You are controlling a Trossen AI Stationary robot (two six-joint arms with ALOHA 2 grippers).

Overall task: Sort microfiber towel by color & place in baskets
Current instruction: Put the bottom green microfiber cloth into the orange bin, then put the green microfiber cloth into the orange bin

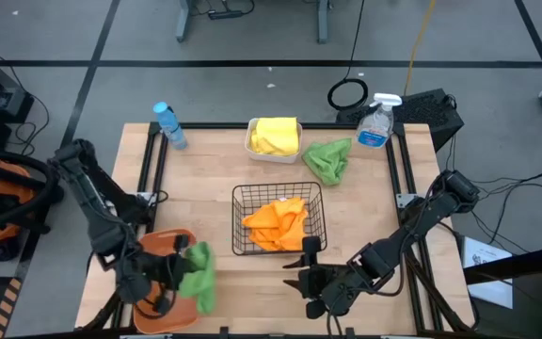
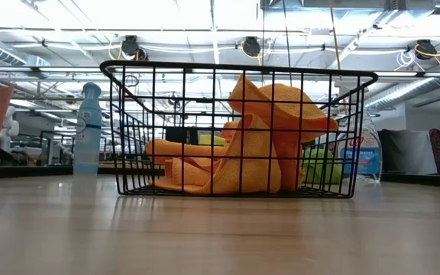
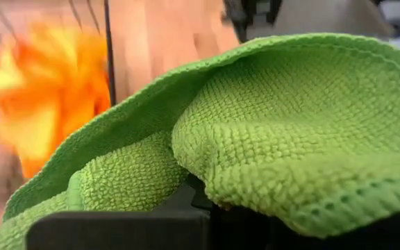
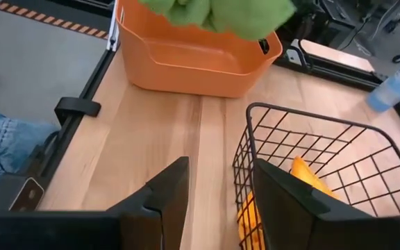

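holding green towel point(image 1: 199, 273) over orange tub point(image 1: 163, 247), left pincer point(image 1: 163, 282)

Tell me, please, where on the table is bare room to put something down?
Free wood lies between the water bottle and the black wire basket, and right of that basket below the loose green towel. It is crowded at the near edge, around the left gripper, the orange tub and the right gripper.

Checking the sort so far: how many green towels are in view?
2: one green towel hangs from the left gripper over the orange tub; the other lies on the table beside the spray bottle.
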